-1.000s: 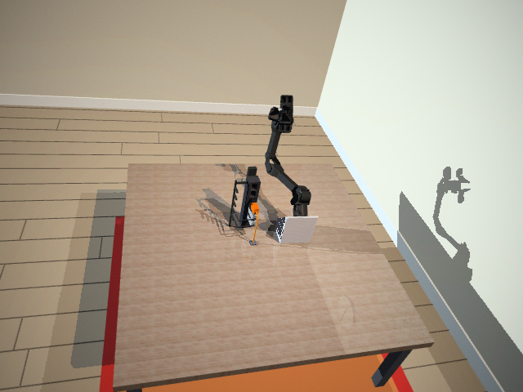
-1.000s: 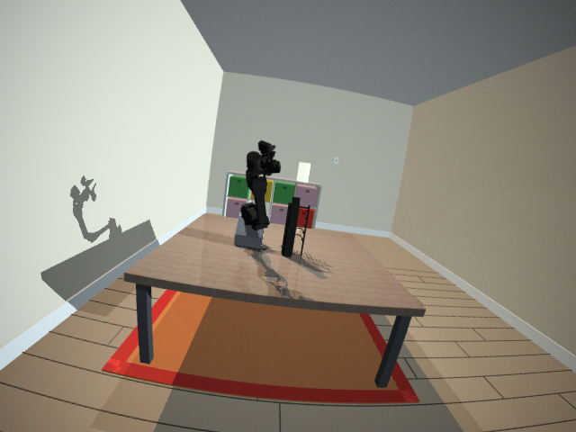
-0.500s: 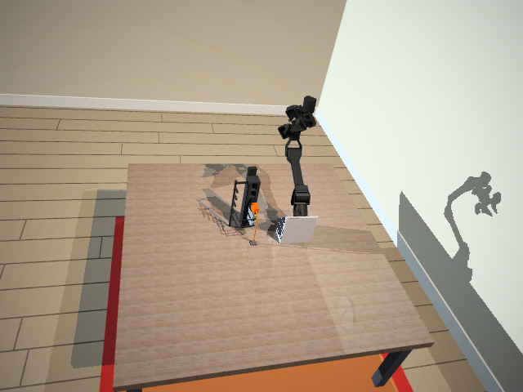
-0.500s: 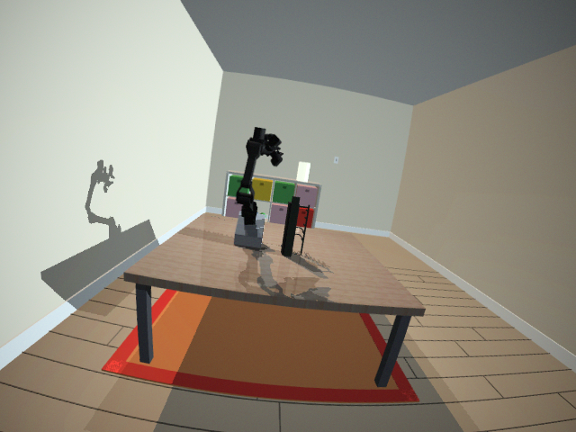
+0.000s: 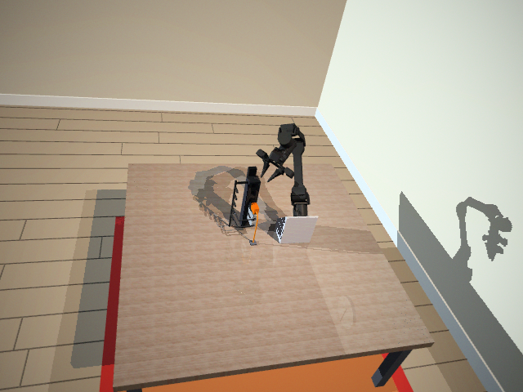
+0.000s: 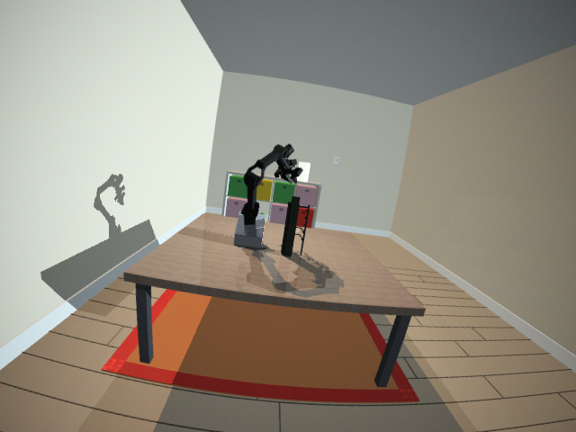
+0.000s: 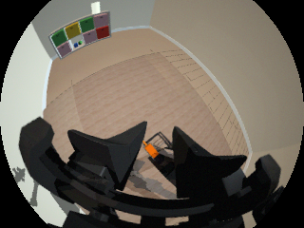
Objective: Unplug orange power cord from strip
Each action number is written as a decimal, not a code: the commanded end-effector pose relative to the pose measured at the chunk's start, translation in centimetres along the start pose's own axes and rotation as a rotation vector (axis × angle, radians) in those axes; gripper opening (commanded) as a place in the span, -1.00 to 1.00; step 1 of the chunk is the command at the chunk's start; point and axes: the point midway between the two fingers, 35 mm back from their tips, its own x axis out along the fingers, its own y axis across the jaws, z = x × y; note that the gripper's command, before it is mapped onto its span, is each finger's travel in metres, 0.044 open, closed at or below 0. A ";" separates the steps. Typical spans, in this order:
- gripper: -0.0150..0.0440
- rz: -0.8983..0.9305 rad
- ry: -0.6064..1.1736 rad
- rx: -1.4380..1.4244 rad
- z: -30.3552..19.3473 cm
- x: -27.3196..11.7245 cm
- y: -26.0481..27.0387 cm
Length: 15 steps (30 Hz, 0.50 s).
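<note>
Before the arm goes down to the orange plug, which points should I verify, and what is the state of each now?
1. Orange plug seated in the power strip: ok, not yet pulled.
2. Hand empty: ok, part open with nothing between the fingers.
3. Hand apart from plug, cord and strip: ok, it hangs above them.
4. Plug visible from the wrist view: ok, between the fingers.
5. Opening wide enough for the plug: cannot tell.

One power strip (image 5: 249, 193), one orange plug (image 5: 254, 207), one table (image 5: 261, 304), seemingly one rack (image 5: 236, 202)
</note>
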 end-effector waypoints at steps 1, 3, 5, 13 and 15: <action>0.05 0.083 0.266 -0.285 -3.3 6.4 0.9; 0.05 0.146 0.367 -0.401 -5.1 8.7 1.2; 0.05 0.226 0.462 -0.515 -7.1 10.8 1.6; 0.05 0.475 0.642 -0.761 -12.2 14.6 2.8; 0.05 0.475 0.642 -0.761 -12.2 14.6 2.8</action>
